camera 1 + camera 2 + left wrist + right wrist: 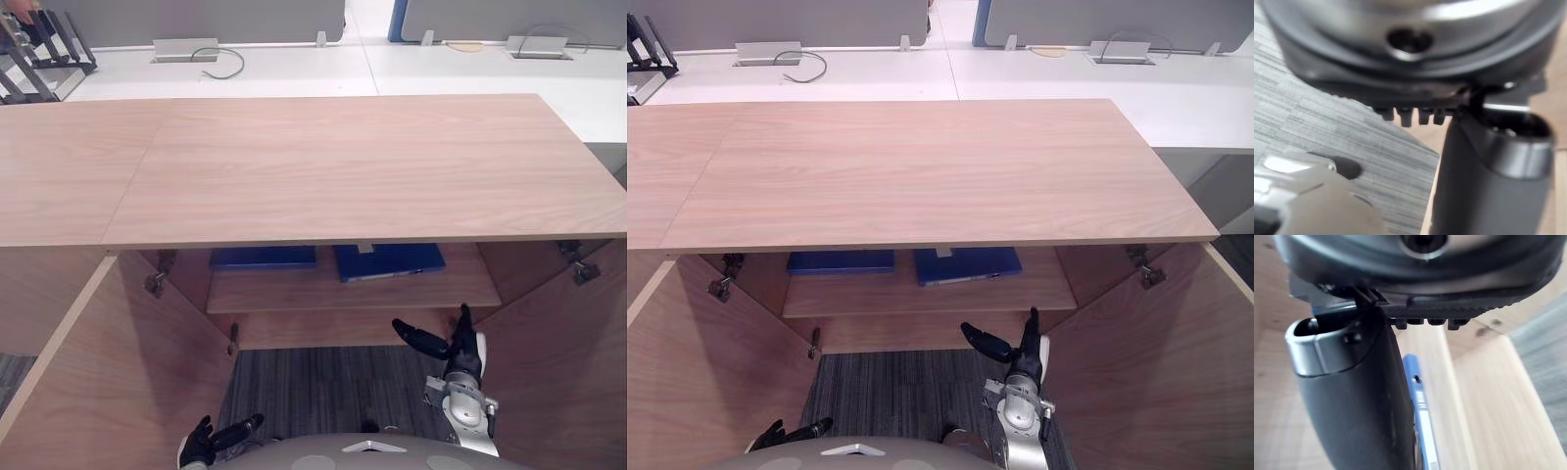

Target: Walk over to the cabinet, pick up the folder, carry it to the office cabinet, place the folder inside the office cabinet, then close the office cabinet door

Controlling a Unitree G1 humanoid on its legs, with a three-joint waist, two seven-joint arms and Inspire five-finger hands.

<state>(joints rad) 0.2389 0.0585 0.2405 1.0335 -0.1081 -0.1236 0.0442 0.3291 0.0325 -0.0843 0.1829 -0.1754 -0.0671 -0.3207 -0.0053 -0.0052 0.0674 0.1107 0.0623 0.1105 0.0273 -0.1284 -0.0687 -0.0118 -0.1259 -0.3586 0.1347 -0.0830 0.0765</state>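
The office cabinet point(323, 166) stands with both doors swung wide. On its inner shelf point(343, 292) lie two blue folders flat: one right of centre point(389, 260), the other to its left point(263, 258). My right hand point(456, 343) hangs open just in front of the shelf's edge, below the right folder, thumb spread and holding nothing. The right wrist view has that blue folder point(1418, 396) on the shelf past the thumb. Low at the left, over the carpet, my left hand point(211, 438) is open and holds nothing.
The left door point(108, 372) and the right door point(558, 352) flank me on both sides. Grey carpet point(323, 387) lies between them. Behind the cabinet run white desks point(294, 70) with a cable, and a dark file rack point(39, 54) stands at the far left.
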